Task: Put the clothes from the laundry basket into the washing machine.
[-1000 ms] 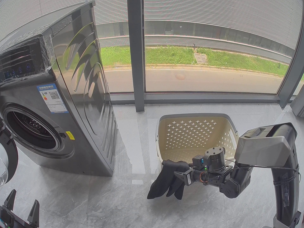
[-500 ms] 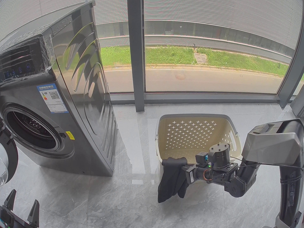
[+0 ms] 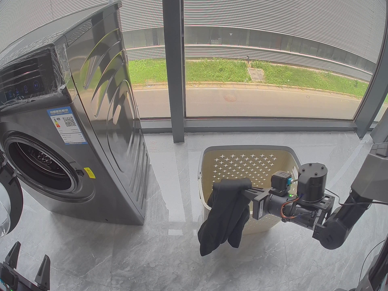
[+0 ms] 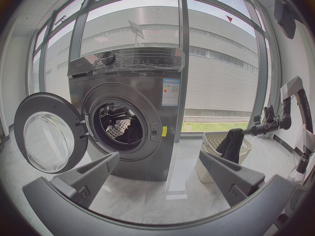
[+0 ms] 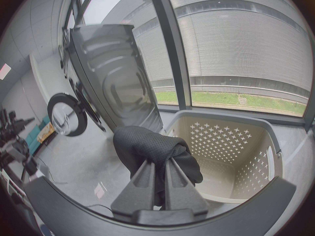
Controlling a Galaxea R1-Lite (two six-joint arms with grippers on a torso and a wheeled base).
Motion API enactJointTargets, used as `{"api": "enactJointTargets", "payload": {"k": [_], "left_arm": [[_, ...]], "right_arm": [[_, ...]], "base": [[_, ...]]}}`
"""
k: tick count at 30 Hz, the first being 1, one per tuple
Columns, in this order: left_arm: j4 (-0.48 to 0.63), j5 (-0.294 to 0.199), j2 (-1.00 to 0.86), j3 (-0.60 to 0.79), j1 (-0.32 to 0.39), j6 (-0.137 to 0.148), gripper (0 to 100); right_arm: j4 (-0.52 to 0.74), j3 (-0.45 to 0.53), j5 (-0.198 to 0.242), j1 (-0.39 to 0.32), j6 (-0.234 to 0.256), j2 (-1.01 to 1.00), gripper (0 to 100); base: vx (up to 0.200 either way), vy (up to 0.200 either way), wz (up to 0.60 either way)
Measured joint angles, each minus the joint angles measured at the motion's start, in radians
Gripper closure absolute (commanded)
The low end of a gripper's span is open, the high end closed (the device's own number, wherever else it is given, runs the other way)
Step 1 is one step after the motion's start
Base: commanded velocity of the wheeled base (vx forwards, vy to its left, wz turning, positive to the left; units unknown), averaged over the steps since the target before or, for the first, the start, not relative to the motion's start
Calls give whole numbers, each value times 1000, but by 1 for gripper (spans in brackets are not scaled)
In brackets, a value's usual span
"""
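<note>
As you look down from the head view, the washing machine point(image 3: 68, 114) stands at your left on the grey marble floor point(image 3: 161, 255), with the tall window point(image 3: 262, 61) behind it. Its round door point(image 4: 49, 138) is swung wide open, so the drum opening point(image 4: 118, 127) is uncovered. Something pale shows inside, too small to make out.

To the right of the machine, close to the window, you have the cream laundry basket point(image 3: 248, 148), with star-shaped holes in its walls. What you can see of its inside is bare.

Your task item, a black garment point(image 3: 226, 219), is out of the basket and in the air. It hangs from the right gripper point(image 3: 246, 190) at the basket's near corner on the machine's side. In the left wrist view it is off the floor. Whether its lower folds brush the basket wall, you cannot tell.

The right gripper's fingers point(image 5: 146, 181) are pinched together on the cloth, which bunches over their tips and drapes away from them.

Your left gripper point(image 3: 26, 259) sits low at the left in front of the machine, well apart from the basket. Its fingers point(image 4: 98, 167) are spread wide with nothing between them.
</note>
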Motion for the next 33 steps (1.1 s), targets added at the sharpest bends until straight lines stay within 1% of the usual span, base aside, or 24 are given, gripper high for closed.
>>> {"api": "enactJointTargets", "payload": {"k": [2,5,9,15,16,18,21,23,24,30,33], "left_arm": [[0,0,0,0,0,0,0],[0,0,0,0,0,0,0],[0,0,0,0,0,0,0],[0,0,0,0,-1,0,0],[0,0,0,0,-1,1,0],[0,0,0,0,-1,1,0],[0,0,0,0,-1,1,0],[0,0,0,0,-1,2,0],[0,0,0,0,-1,2,0],[0,-1,0,0,-1,4,0],[0,-1,0,0,-1,4,0]], "right_arm": [[-14,12,-6,8,36,-53,100],[-23,32,-13,16,70,-136,100],[-26,69,-17,20,85,-277,100],[-28,102,-21,26,88,-397,100],[-27,109,-22,26,86,-413,100],[-26,117,-22,26,67,-441,100],[-25,121,-24,22,7,-462,100],[-25,127,-35,17,-14,-466,100],[-25,128,-43,16,-16,-466,100],[-24,136,-113,12,-22,-462,100],[-23,140,-130,11,-23,-459,100]], "base": [[0,0,0],[0,0,0],[0,0,0],[0,0,0],[0,0,0],[0,0,0],[0,0,0],[0,0,0],[0,0,0],[-200,0,0],[-200,0,0]]}}
